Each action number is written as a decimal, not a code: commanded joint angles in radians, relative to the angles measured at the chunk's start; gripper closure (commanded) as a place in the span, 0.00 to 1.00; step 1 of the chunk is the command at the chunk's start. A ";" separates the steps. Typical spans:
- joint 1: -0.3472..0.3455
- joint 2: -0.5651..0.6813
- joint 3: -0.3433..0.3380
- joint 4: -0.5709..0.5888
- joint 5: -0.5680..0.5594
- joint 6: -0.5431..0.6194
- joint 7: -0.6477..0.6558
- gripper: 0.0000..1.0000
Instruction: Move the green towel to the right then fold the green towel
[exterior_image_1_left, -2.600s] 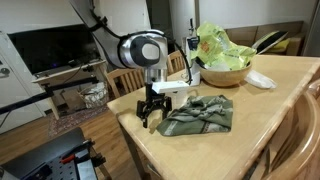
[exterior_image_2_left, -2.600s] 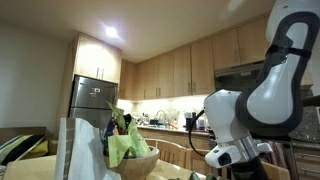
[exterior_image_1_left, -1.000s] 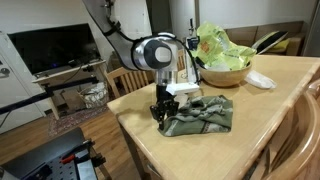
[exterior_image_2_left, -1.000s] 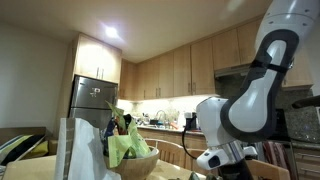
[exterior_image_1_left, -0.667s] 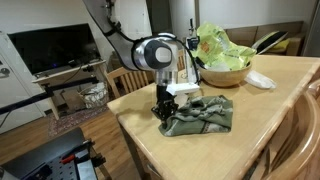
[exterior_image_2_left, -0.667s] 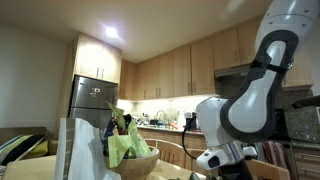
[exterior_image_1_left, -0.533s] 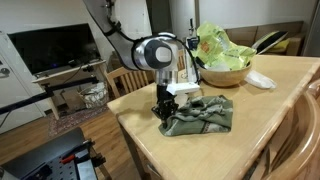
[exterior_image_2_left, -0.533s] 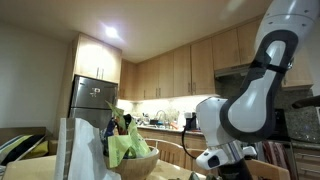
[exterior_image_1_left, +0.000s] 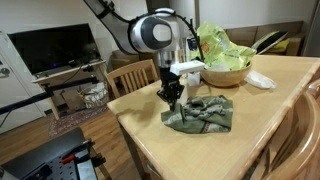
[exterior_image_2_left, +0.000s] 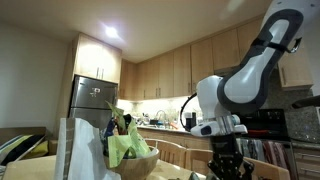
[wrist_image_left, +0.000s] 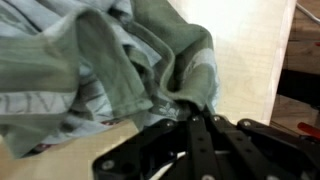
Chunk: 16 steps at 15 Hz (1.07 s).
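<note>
The moving step is in hand: the gripper stands over the left edge of the green towel, which lies crumpled on the near left part of the wooden bench, well short of the wooden bowl holding a crinkled green plastic bag at the far side. In the wrist view the gripper is closed tight, its fingers pinching a bunched fold at the towel's edge, with the pale bench top showing beyond. The next move probably calls for drawing the cloth to the right across the bench, low enough that the rest trails flat, then spreading it before any fold. The towel is soft and limp, olive green with a paler speckled panel and darker borders, heaped in loose ridges, so it will likely drag and bunch rather than slide as one piece. The bench is smooth, light wood with a rounded edge.
</note>
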 joint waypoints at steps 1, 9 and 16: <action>0.005 -0.022 -0.006 0.001 0.006 -0.002 -0.003 0.98; -0.007 -0.084 0.006 -0.027 0.033 0.013 -0.031 0.99; -0.011 -0.209 0.006 -0.058 0.103 0.052 -0.071 0.99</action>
